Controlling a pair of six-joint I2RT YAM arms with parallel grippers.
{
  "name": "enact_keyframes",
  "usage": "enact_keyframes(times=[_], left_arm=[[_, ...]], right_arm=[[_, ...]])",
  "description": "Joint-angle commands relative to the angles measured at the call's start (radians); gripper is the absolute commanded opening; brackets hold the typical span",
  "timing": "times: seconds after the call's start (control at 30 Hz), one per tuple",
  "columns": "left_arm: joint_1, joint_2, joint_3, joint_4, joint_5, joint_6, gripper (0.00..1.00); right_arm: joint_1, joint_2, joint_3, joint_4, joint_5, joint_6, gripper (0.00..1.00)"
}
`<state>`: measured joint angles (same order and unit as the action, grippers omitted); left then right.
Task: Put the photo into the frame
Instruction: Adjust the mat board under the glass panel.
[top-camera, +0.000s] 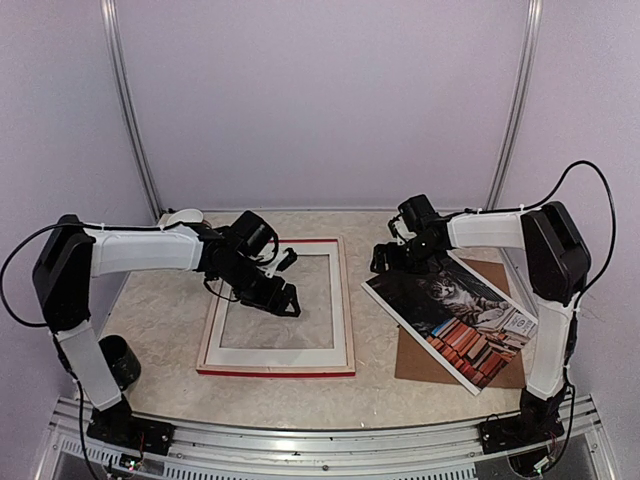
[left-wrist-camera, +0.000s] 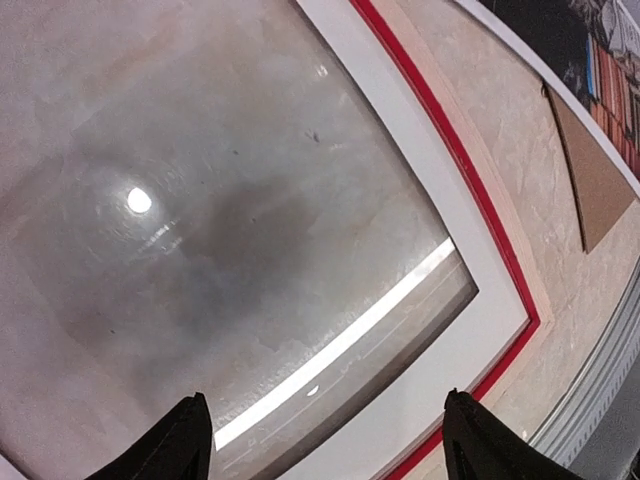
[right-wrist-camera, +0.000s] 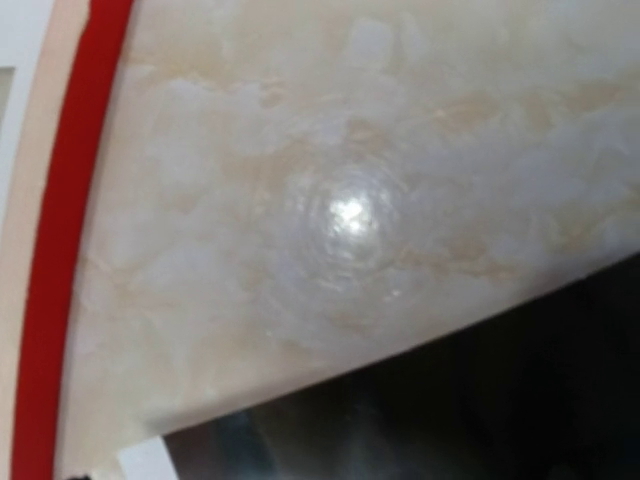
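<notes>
Top view, nearest me: the frame lies flat on the marbled table, left of centre. Its pale face is up and a red edge shows along its near side. In the lower right, the brown backing board lies on the table, apart from the frame. The photo rests picture-up across the board, turned at an angle, with its upper left corner pointing toward the frame.

Further back, the left gripper hangs over the frame's opening. The left wrist view shows its fingertips standing apart with nothing between them, and glass with a white inner border below. The photo and board sit in that view's upper right.

The right gripper hangs at the photo's upper left corner, between photo and frame. From above, its fingers look spread and hold nothing. Its wrist view shows none of its own fingers. It shows only bare table, the frame's red edge at the left, and the dark print at the lower right. I cannot tell whether this gripper touches the print.
</notes>
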<state>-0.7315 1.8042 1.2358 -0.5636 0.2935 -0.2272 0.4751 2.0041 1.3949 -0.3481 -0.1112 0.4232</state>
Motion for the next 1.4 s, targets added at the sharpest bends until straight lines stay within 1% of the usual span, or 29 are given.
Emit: enact_keyframes(times=[0.0,0.13,0.17,0.2,0.4,0.5,0.57,0.8,0.97,1.2,1.37], left_arm=[[0.060,-0.089,0.024,0.103,-0.047,-0.063,0.81],[0.106,-0.121,0.011,0.163,-0.065,-0.101,0.95],[0.116,-0.126,0.006,0.175,-0.068,-0.107,0.98],[0.133,-0.132,0.003,0.184,-0.080,-0.115,0.99],[0.216,-0.155,-0.034,0.253,-0.125,-0.215,0.99],[0.251,-0.169,-0.055,0.277,-0.171,-0.271,0.99],[0.264,-0.180,-0.077,0.304,-0.204,-0.315,0.99],[0.282,-0.194,-0.156,0.415,-0.247,-0.397,0.99],[0.292,-0.192,-0.217,0.479,-0.237,-0.429,0.99],[0.300,-0.198,-0.253,0.505,-0.289,-0.456,0.99],[0.313,-0.200,-0.274,0.515,-0.333,-0.472,0.99]], right_arm=[[-0.011,-0.056,0.026,-0.039,0.050,-0.025,0.99],[-0.027,-0.078,0.033,-0.066,0.064,-0.039,0.99],[-0.033,-0.087,0.034,-0.071,0.069,-0.042,0.99],[-0.041,-0.096,0.032,-0.076,0.075,-0.047,0.99],[-0.069,-0.169,0.007,-0.091,0.104,-0.073,0.99],[-0.077,-0.195,0.002,-0.108,0.164,-0.077,0.99],[-0.087,-0.212,-0.009,-0.112,0.175,-0.077,0.99],[-0.144,-0.264,-0.059,-0.111,0.152,-0.054,0.99],[-0.168,-0.290,-0.099,-0.116,0.163,-0.046,0.99],[-0.222,-0.330,-0.159,-0.080,0.122,-0.006,0.99],[-0.231,-0.316,-0.176,-0.072,0.114,0.004,0.99]])
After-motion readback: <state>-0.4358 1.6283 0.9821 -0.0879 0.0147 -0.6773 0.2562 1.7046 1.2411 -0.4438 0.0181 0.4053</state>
